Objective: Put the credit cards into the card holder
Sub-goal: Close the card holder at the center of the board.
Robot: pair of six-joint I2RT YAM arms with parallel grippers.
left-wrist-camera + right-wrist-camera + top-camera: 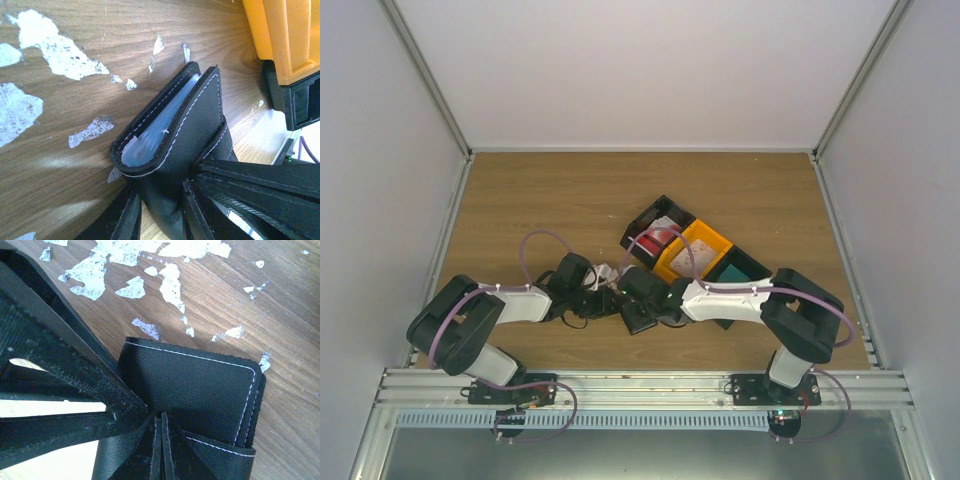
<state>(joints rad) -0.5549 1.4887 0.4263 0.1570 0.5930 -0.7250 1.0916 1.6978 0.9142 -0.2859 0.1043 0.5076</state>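
While we are steadying the holder on edge at mid-table, the left gripper is pinching its spine, jaws partly apart around the leather, and the right gripper is clamping one cover, jaws pressed tight. We are judging that the covers need spreading gently and without twisting (pale lining is already showing). Cards are lying in the bins just beyond. White flecks are dotting the wood, and pale walls are boxing in three sides.
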